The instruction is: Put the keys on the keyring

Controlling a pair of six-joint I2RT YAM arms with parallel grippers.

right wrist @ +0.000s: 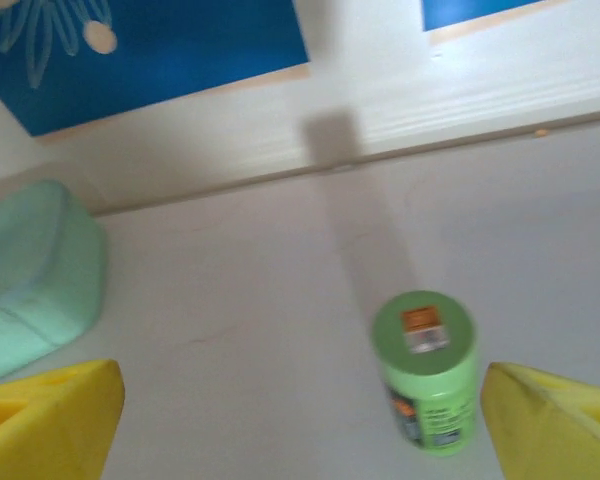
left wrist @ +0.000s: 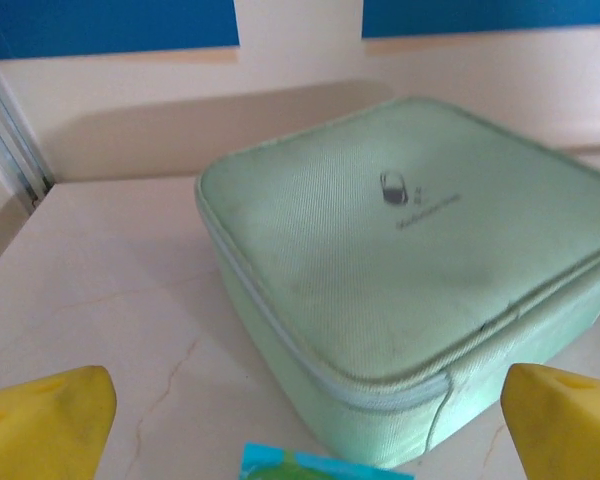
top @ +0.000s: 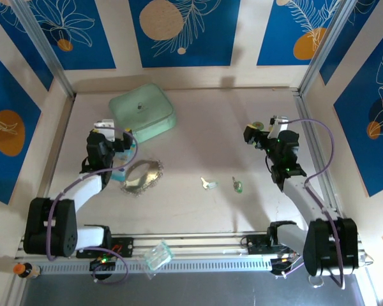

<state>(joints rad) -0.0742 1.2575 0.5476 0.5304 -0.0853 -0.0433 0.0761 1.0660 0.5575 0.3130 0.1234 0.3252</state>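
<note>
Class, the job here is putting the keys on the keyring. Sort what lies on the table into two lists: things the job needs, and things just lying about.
Needed for the job: silver key; green-headed key.

Just lying about: mint-green box; beaded metal tray; green can; clear plastic piece at the near rail.

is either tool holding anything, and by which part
Nothing is held: left tool and right tool both stand open and empty; the keys lie loose.
</note>
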